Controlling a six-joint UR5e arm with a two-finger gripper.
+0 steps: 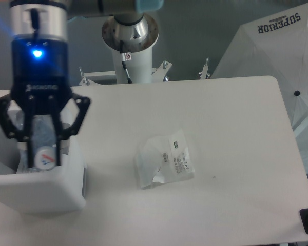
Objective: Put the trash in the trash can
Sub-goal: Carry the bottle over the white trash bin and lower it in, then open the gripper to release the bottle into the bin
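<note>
Pale grey-white trash can (51, 192) sits at the table's (236, 128) left edge; above its opening the gripper (40, 156) clamps the clear bluish bottle (41, 146), and the wrinkly plastic bag (164, 161) lies mid-table, well apart

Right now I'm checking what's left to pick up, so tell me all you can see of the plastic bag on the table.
The bag is clear, wrinkly plastic, lying crumpled on the white table near its middle. White printed labels show on its right part, with small dark print too fine to read. Its left part is puffed up and see-through. Nothing but the table touches it. It lies to the right of the bin, apart from it. The gripper is over the bin, far from the bag.
</note>
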